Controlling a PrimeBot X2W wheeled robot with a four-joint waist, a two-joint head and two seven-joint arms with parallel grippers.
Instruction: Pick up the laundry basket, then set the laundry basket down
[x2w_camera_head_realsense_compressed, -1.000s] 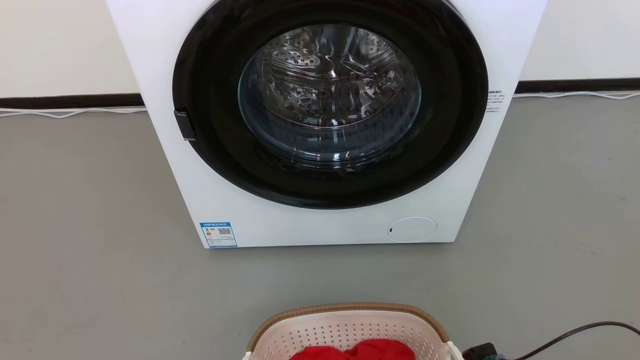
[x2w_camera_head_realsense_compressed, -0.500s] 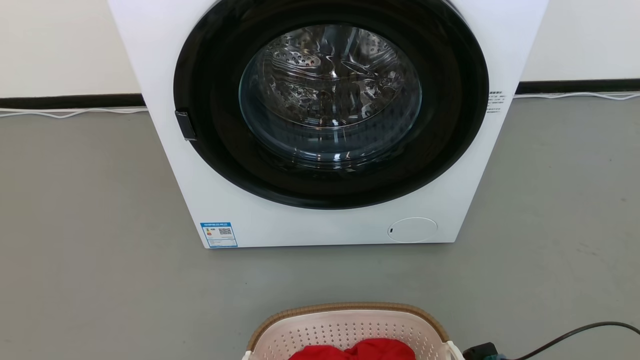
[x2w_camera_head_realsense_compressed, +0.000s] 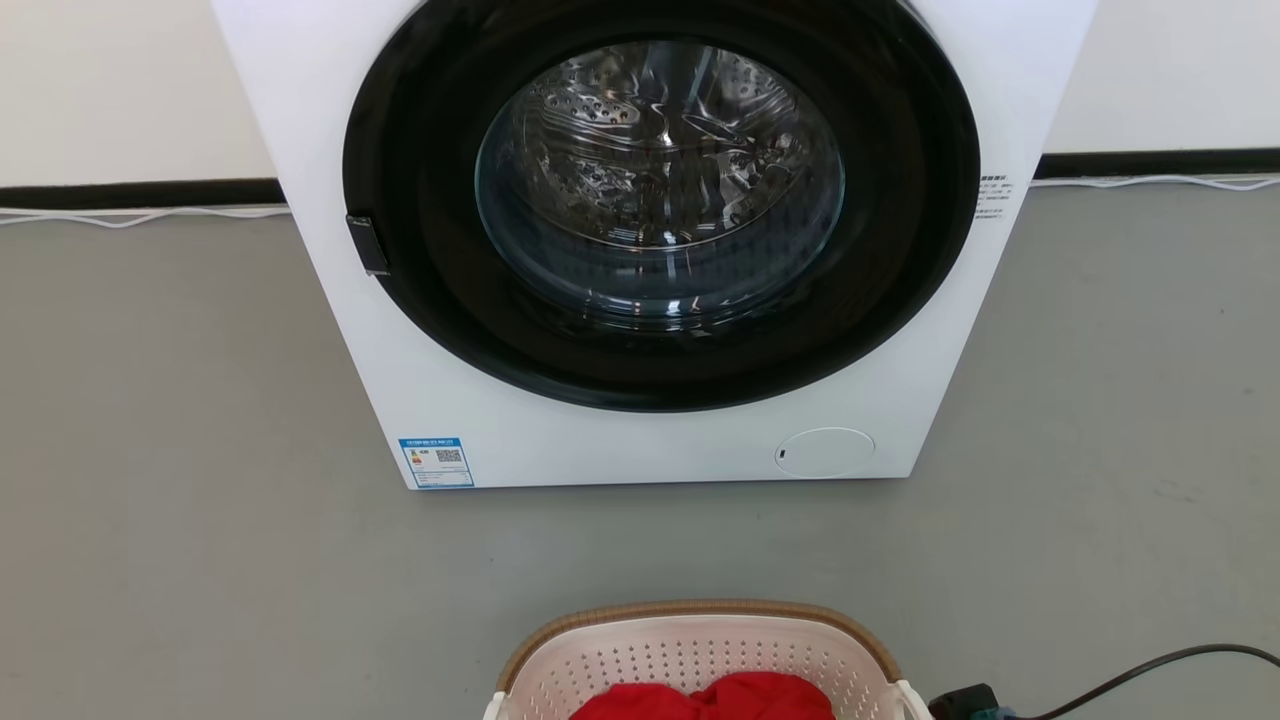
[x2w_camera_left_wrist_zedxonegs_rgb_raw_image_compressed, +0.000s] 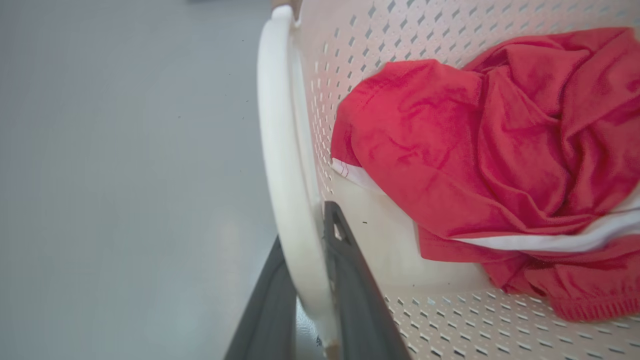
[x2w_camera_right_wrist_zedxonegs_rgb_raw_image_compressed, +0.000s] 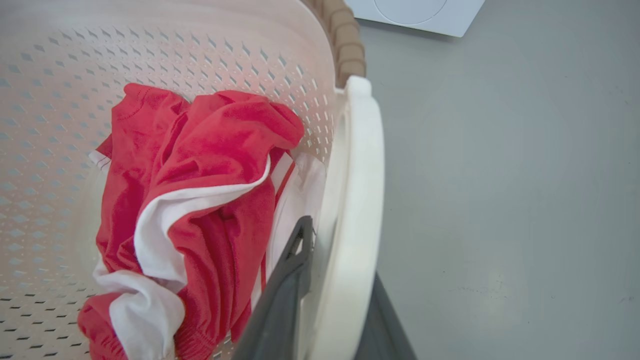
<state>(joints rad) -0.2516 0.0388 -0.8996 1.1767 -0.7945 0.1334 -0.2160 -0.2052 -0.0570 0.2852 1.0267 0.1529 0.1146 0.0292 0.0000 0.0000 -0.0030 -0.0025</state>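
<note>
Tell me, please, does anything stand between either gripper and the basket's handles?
Nothing visible does. The left gripper clasps the left handle of the basket, and the right gripper clasps the right handle, one finger on each side.

Grey floor (x2w_camera_head_realsense_compressed: 180, 500) carries a washing machine (x2w_camera_head_realsense_compressed: 620, 455) (white cable (x2w_camera_head_realsense_compressed: 130, 215) behind).

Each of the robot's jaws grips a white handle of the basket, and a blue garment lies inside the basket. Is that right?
Not quite: the garment in the laundry basket is red with white trim, not blue, as both wrist views show. The jaws do grip its white handles.
</note>
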